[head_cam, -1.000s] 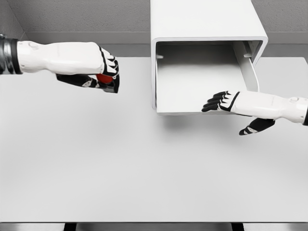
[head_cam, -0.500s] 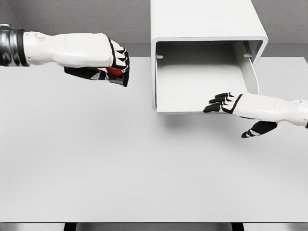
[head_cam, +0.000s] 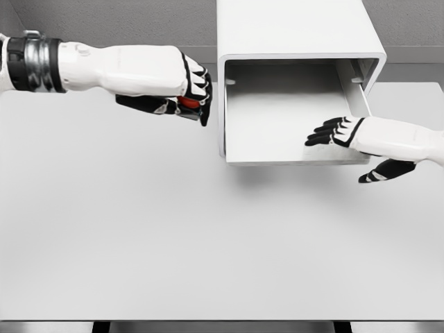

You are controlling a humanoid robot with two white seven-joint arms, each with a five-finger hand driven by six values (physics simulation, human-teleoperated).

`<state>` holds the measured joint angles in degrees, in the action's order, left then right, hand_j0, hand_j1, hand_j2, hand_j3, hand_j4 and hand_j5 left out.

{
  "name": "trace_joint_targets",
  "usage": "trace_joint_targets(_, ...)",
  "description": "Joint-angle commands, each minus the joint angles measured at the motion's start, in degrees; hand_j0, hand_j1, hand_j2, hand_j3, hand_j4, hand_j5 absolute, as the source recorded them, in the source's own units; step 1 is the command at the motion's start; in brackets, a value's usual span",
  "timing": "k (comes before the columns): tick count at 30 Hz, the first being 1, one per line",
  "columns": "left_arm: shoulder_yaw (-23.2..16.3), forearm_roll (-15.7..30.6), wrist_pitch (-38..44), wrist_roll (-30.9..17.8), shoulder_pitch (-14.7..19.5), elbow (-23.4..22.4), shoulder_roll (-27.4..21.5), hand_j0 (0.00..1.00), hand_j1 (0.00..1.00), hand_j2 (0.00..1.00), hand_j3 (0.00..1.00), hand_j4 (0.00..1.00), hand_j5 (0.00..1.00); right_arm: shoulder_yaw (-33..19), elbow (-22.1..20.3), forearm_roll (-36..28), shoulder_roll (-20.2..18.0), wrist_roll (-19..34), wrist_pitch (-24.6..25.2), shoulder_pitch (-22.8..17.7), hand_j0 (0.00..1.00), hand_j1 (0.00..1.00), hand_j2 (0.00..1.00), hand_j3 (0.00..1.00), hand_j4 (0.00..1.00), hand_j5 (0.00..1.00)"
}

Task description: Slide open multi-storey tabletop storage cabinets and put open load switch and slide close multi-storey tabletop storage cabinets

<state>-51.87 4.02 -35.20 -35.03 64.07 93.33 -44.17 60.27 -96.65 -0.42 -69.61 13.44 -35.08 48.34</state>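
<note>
White tabletop (head_cam: 173,236) fills most of the view, plain matte surface, evenly lit, soft shadows only. Its front edge runs along the bottom of the frame, with two dark legs or supports (head_cam: 101,327) showing just below it, one left of the middle, one right. Behind the table's far edge, a grey band of lower wall (head_cam: 125,54), then a lighter grey speckled wall (head_cam: 104,21) above. A wall corner shows at the upper left.

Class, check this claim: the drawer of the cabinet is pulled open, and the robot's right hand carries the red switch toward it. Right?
Not quite. The head view shows the left hand gripping the red switch beside the open drawer; the right hand holds nothing.
</note>
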Motion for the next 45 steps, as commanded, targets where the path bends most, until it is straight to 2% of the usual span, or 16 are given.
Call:
trace_joint_targets(1, 0.02, 0.38, 0.2, 0.03, 0.0, -0.08, 1.19, 0.46, 0.46, 0.46, 0.46, 0.46, 0.46, -0.95, -0.03, -0.46, 0.08, -0.78, 0.08, 0.0, 1.0, 1.0, 1.0, 1.0, 1.0, 1.0)
trace_joint_targets(8, -0.34, 0.12, 0.2, 0.03, 0.7, -0.52, 3.48, 0.46, 0.46, 0.46, 0.46, 0.46, 0.46, -0.86, -0.03, -0.37, 0.88, -1.39, 0.08, -0.09, 1.0, 1.0, 1.0, 1.0, 1.0, 1.0)
trace_joint_targets(14, -0.42, -0.06, 0.2, 0.03, 1.14, -1.58, 5.5, 0.46, 0.46, 0.46, 0.46, 0.46, 0.46, -1.21, 0.06, -0.37, 0.61, -2.89, 0.08, -0.09, 1.0, 1.0, 1.0, 1.0, 1.0, 1.0)
trace_joint_targets(16, -0.42, -0.24, 0.2, 0.03, 1.14, -2.02, 6.38, 0.46, 0.46, 0.46, 0.46, 0.46, 0.46, -1.3, 0.23, -0.37, 0.08, -5.09, 0.08, -0.09, 1.0, 1.0, 1.0, 1.0, 1.0, 1.0)
trace_joint_targets(22, -0.6, -0.5, 0.2, 0.03, 1.14, -3.07, 9.28, 0.46, 0.46, 0.46, 0.46, 0.46, 0.46, -0.59, -0.03, -0.28, -0.53, -5.09, 0.08, -0.18, 1.0, 1.0, 1.0, 1.0, 1.0, 1.0)
trace_joint_targets(45, -2.8, -2.26, 0.2, 0.03, 1.58, -11.68, 17.19, 0.46, 0.46, 0.46, 0.46, 0.46, 0.46, -0.07, -0.91, -0.28, 0.0, -5.18, 0.08, -0.18, 1.0, 1.0, 1.0, 1.0, 1.0, 1.0)
